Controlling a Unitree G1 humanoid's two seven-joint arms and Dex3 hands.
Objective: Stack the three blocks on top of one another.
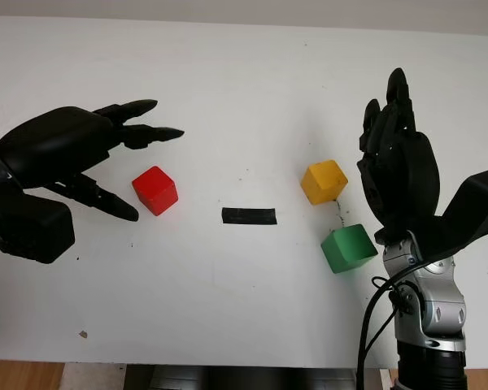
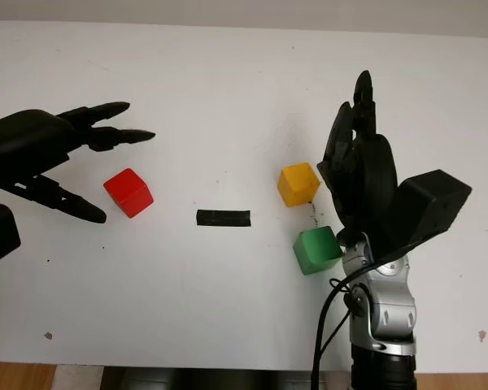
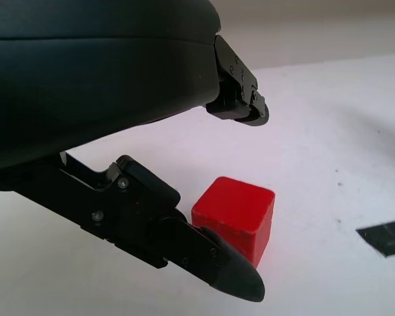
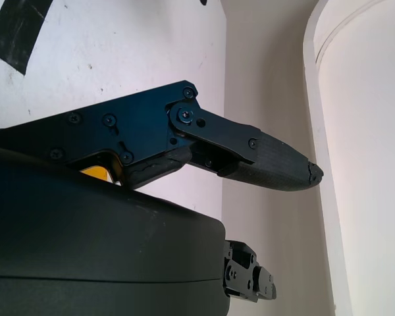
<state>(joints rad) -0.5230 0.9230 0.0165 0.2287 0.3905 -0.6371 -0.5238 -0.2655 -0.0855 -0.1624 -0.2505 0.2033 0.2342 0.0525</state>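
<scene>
Left eye view: the white table [image 1: 228, 81] carries three separate blocks, none stacked. The red block [image 1: 155, 190] sits on the left side, the yellow block [image 1: 324, 181] on the right, and the green block [image 1: 348, 248] just beside the yellow one on the nearer side, a narrow gap between them. A strip of black tape [image 1: 248, 216] lies flat between the red block and the yellow and green blocks. The left hand [image 1: 73, 158] is released and holds nothing; it hovers just left of the red block, two fingers extending beyond the block's far side and one finger [image 1: 106, 199] along its near side, so the block stands at the mouth of the hand. The right hand [image 1: 398, 166] is raised with its fingers pointing toward the far edge, released and empty, just right of the yellow and green blocks. Right eye view: the same layout; the right hand's palm partly overlaps the right edge of the yellow block [image 2: 298, 184]. Left wrist view: the red block [image 3: 236, 214] stands on the table between the hand's shell and the lower finger [image 3: 204, 253], whose tip crosses in front of the block's corner; whether it touches cannot be determined. Right wrist view: a sliver of the yellow block [image 4: 97, 173] appears behind the hand, and the tape [image 4: 20, 26] lies beyond.
</scene>
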